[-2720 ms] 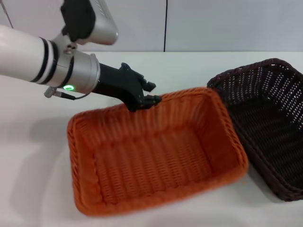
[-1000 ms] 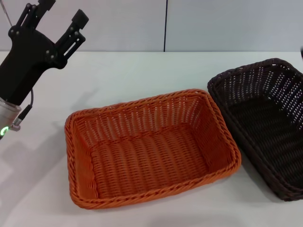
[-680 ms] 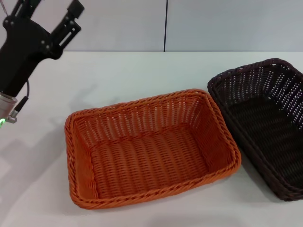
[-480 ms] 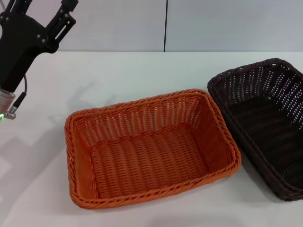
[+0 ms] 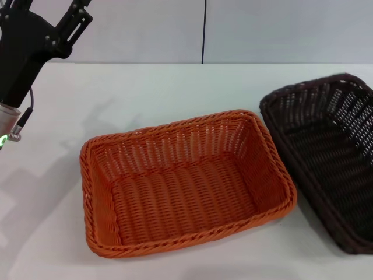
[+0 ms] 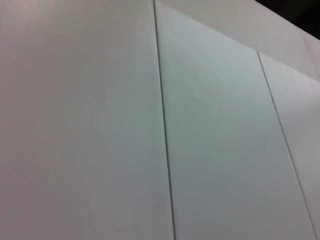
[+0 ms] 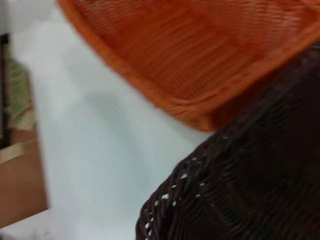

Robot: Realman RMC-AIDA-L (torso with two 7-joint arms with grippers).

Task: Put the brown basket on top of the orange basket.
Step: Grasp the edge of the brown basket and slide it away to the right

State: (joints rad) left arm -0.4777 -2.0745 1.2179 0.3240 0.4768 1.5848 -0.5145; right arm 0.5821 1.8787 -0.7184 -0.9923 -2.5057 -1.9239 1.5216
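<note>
The orange basket [image 5: 175, 126] lies flat and empty in the middle of the white table. The brown basket [image 5: 294, 91] stands right beside it on the right, its rim against the orange rim, and is cut off by the view's right edge. My left gripper [image 5: 49, 7] is open and empty, raised high at the far left, well away from both baskets. My right gripper is not seen. The right wrist view shows the brown basket's rim [image 7: 240, 195] very close and the orange basket [image 7: 200, 50] just beyond it.
The white table [image 5: 175, 87] runs back to a pale panelled wall [image 6: 160, 120]. In the right wrist view the table's edge ends at a brown cardboard box [image 7: 20, 175] on the floor side.
My left arm let go of the orange basket's far rim and rose to the upper left, fingers open. The orange basket settled flat. The brown basket has just shifted slightly to the right.
</note>
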